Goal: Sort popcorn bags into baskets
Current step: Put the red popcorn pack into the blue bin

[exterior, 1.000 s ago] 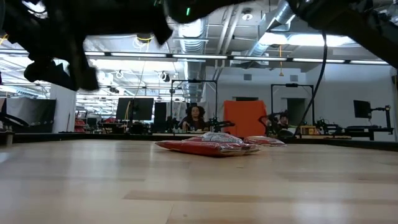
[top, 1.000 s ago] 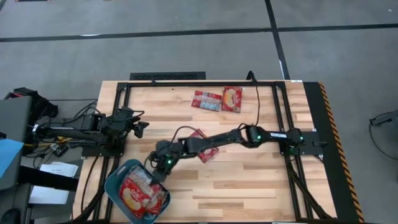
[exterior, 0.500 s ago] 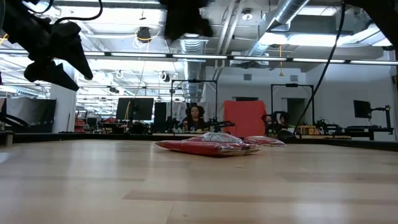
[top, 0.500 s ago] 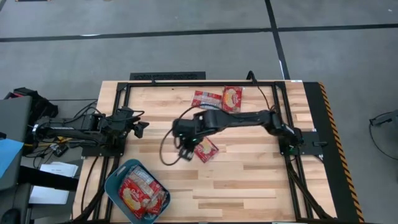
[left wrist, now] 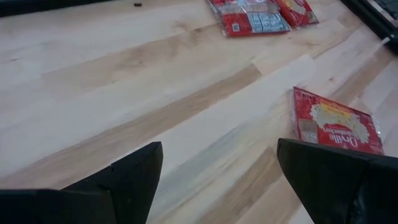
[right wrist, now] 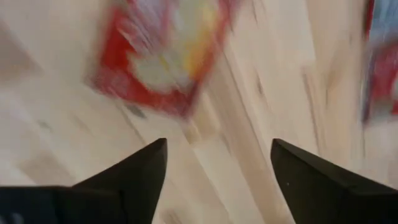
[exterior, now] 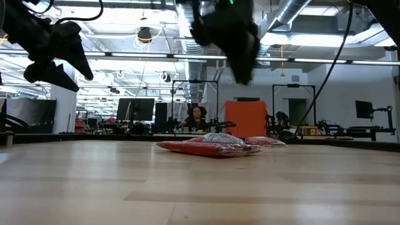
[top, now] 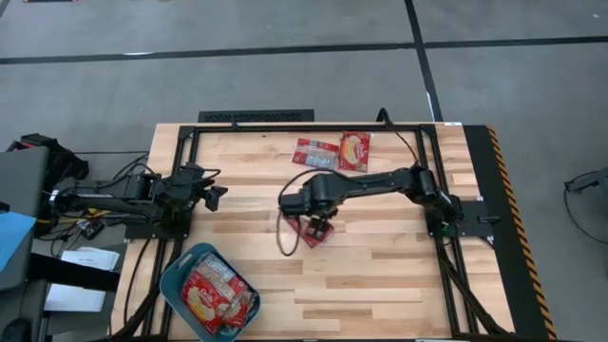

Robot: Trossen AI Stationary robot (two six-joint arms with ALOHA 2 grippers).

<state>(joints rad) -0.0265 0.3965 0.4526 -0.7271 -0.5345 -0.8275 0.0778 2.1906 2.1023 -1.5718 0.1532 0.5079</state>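
1. Over mid-table, my right gripper (top: 316, 220) hovers above a lone popcorn bag (top: 316, 231), fingers spread, empty.
2. Two more bags (top: 332, 152) lie at the far edge; others already sit in the teal basket (top: 177, 280) at the near-left corner.
3. Step: reaching for the next pick. Next I should descend and clamp the packet's edge.
4. My left gripper (top: 215, 195) waits at the left side, spread open.

The basket (top: 177, 285) sits at the table's (top: 380, 275) front left corner, with probably several popcorn bags (top: 214, 294) inside. One bag (top: 318, 230) lies mid-table, two (top: 332, 152) near the far edge.
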